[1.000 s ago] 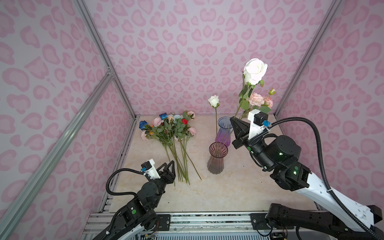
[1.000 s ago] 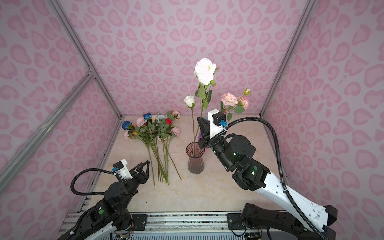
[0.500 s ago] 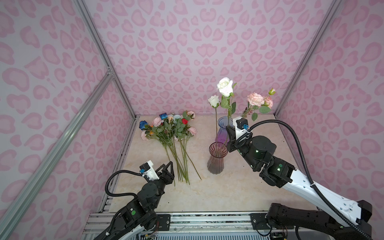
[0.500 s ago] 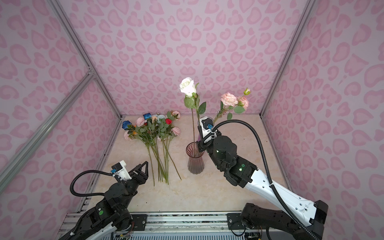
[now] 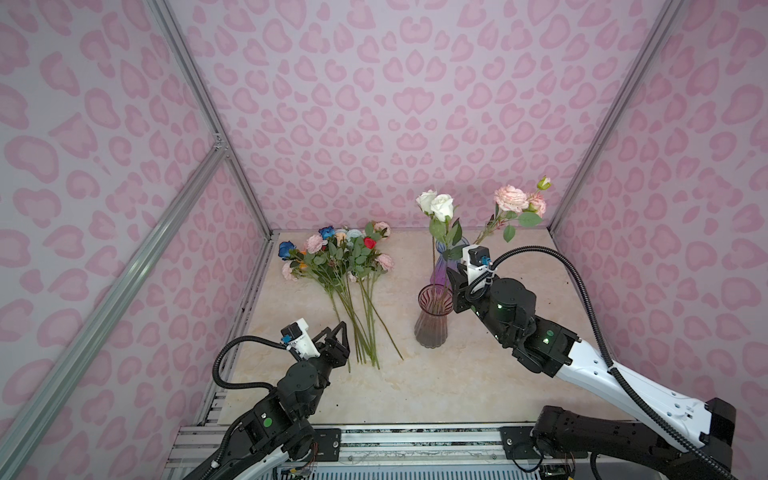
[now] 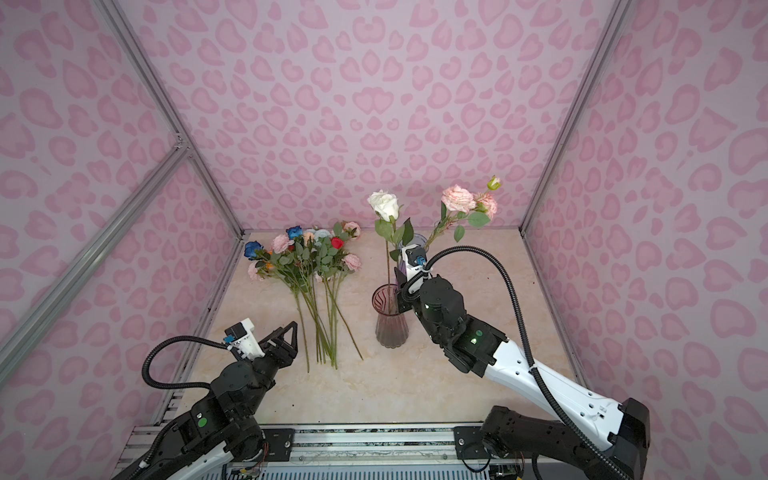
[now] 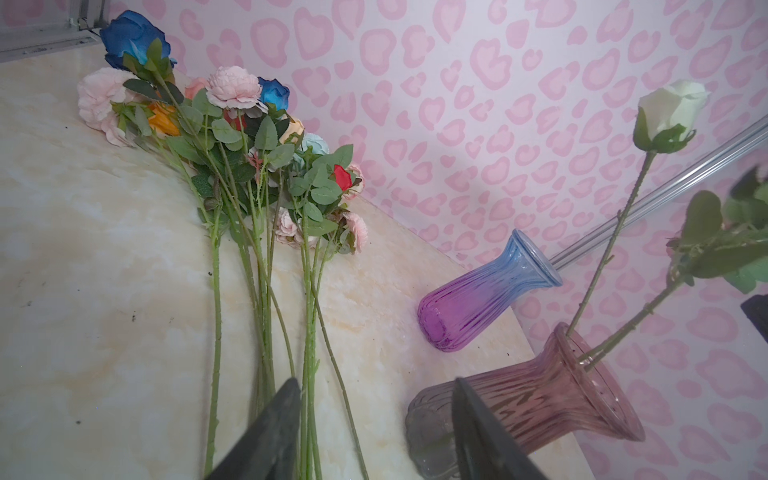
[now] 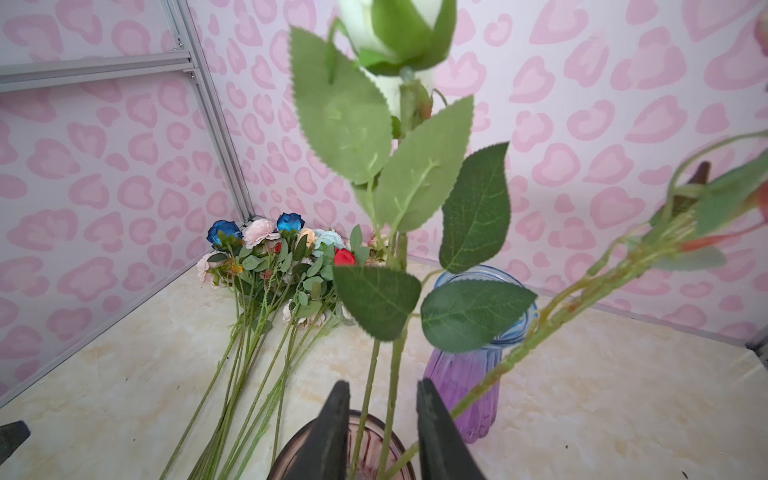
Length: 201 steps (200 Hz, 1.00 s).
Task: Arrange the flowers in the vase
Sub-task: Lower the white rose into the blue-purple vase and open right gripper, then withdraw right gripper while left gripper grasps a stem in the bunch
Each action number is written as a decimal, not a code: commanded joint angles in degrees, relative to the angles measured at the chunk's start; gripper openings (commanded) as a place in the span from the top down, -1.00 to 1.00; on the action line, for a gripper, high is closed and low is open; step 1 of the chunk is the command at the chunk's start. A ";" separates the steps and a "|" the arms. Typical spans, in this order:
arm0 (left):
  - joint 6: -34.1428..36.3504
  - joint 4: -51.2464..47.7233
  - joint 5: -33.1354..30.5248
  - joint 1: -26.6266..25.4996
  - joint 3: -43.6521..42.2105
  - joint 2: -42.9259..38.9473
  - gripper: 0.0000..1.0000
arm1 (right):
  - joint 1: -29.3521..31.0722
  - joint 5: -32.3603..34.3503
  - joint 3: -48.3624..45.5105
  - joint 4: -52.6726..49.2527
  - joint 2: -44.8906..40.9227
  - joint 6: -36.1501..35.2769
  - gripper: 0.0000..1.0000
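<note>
The white rose [image 5: 441, 206] stands in the mauve vase [image 5: 432, 320], stem loose between the right gripper's [image 8: 380, 390] parted fingers: a release, I judge. Next the left gripper [image 5: 338, 328], fingers apart, must pinch one stem among the flowers [image 5: 340, 257] lying toward the surface's [image 5: 457, 386] back-left corner.

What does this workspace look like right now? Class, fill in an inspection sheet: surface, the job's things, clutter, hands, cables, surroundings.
Surface: pale marble-look table, a few dark specks.
Job's things: loose flowers lie bunched at back left; pink vase upright, holding two white roses and a pink spray.
Clutter: purple-blue vase behind the pink one, no stems in it.
Hands: left hand open, empty, near the stem ends; right hand open around the stems above the pink vase's mouth.
Cables: black hoses arch from both wrists.
Surroundings: pink patterned walls, aluminium frame posts.
</note>
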 commanded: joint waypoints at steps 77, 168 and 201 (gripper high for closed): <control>-3.14 -5.94 -5.49 0.37 8.85 19.17 -0.26 | 2.17 1.32 -4.40 -0.64 -9.58 5.08 0.37; 5.32 -8.53 17.31 13.45 28.17 57.37 -0.35 | 2.65 6.12 -16.31 -0.01 -19.09 11.53 0.38; 9.78 -13.19 19.46 16.80 39.00 72.85 -0.09 | 2.56 6.94 -18.18 -1.57 -21.60 12.97 0.37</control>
